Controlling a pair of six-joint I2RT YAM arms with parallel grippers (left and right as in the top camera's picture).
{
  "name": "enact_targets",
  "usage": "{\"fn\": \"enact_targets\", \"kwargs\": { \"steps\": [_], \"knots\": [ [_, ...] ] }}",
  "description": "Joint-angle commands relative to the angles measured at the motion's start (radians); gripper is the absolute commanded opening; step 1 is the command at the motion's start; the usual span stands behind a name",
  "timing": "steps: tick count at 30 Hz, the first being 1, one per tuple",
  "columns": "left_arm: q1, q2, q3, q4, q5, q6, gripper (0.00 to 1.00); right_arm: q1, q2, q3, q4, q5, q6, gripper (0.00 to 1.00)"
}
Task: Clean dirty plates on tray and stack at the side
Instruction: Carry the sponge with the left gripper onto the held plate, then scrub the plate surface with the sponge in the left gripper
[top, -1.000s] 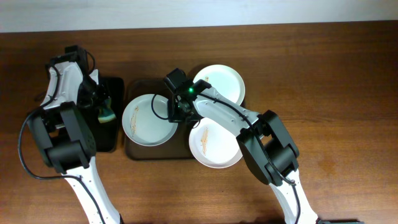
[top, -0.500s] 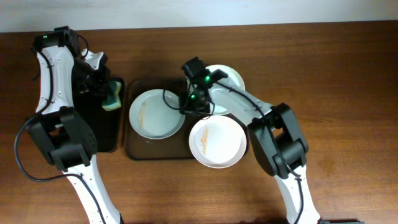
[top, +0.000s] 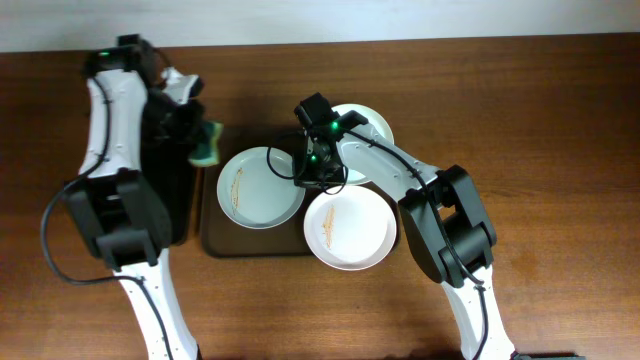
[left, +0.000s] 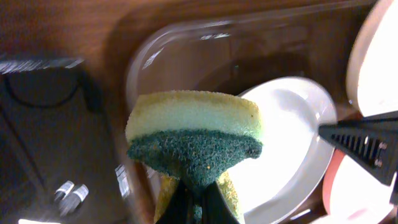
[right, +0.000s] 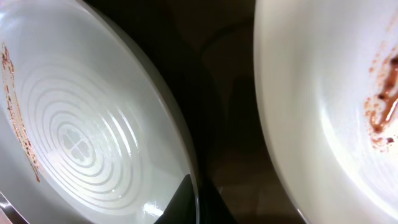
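Note:
Three plates lie on the dark brown tray. The pale bluish plate at the left carries an orange streak. My right gripper is shut on its right rim, as the right wrist view shows on that plate. A white streaked plate sits at the front right and another white plate behind it. My left gripper is shut on a yellow and green sponge, held above the tray's left rim; the left wrist view shows the sponge over the bluish plate.
A smaller glossy black tray lies left of the brown tray. The brown wooden table extends to the right and front. A white wall edge runs along the back.
My left gripper has carried the sponge right, from over the black tray to the brown tray's left edge. The bluish plate has shifted slightly right with my right gripper on its rim.

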Motion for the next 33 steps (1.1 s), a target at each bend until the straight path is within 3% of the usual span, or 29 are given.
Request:
{"fn": "enact_targets", "kwargs": {
  "steps": [1,10,21,25,28,29,33],
  "knots": [
    [-0.072,-0.003,-0.079,0.056,0.027,0.005,0.01,0.006,0.007,-0.004,0.003,0.029,-0.01,0.04],
    [-0.11,-0.003,-0.362,0.211,-0.052,-0.02,0.01,0.006,0.007,-0.005,0.008,0.028,-0.01,0.04],
    [-0.114,-0.003,-0.37,-0.036,0.015,-0.022,0.01,0.006,0.007,-0.005,0.015,0.028,-0.01,0.04],
    [-0.114,-0.003,-0.371,-0.049,0.029,-0.042,0.01,0.006,0.007,-0.005,0.018,0.028,-0.01,0.04],
    [-0.114,-0.003,-0.38,0.065,0.01,-0.125,0.01,0.006,0.007,-0.005,0.018,0.028,-0.01,0.04],
    [-0.114,-0.003,-0.391,0.165,-0.026,-0.165,0.01,0.006,0.007,-0.005,0.018,0.028,-0.01,0.04],
    [-0.118,-0.003,-0.427,0.347,-0.031,-0.165,0.01,0.006,0.007,-0.005,0.018,0.028,-0.01,0.04]
  ]
}}
